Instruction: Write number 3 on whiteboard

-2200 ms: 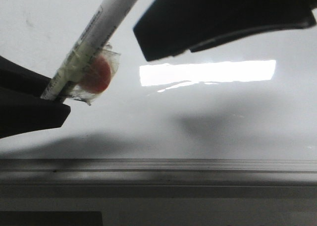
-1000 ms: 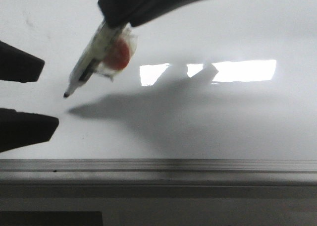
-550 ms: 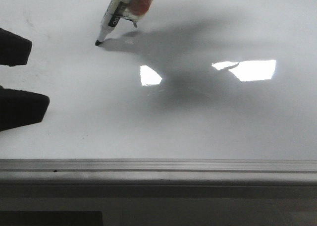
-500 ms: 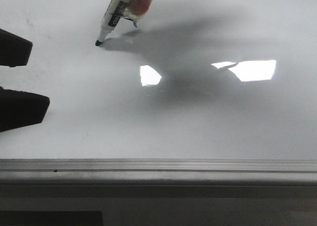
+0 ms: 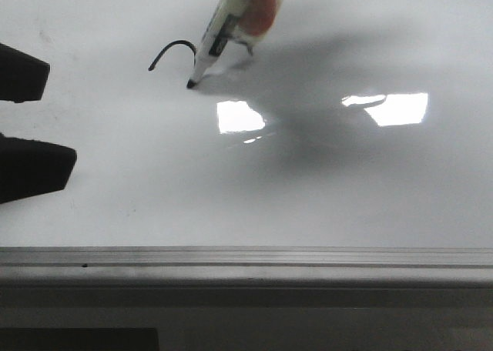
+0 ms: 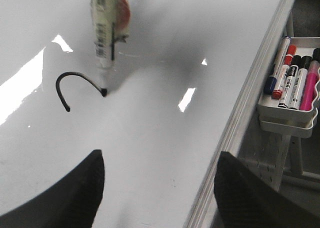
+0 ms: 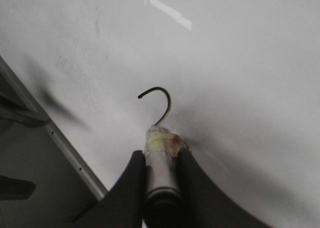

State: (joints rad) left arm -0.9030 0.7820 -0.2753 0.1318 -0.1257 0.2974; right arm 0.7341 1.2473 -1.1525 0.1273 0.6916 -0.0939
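Observation:
The whiteboard fills the front view, with bright light reflections on it. A short black hooked arc, the top of the number 3, is drawn on it. The arc also shows in the left wrist view and the right wrist view. My right gripper is shut on a white marker pen wrapped with tape and a red spot. The pen tip touches the board at the arc's right end. My left gripper is open and empty at the left, above the board.
A grey metal edge strip runs along the board's near side. A white tray holding several coloured markers hangs beyond the board's edge in the left wrist view. The right arm's shadow lies on the board.
The marker went from between my left gripper's fingers into my right gripper. Its tip came down on the board, then moved right, leaving the hooked arc. The left gripper opened.

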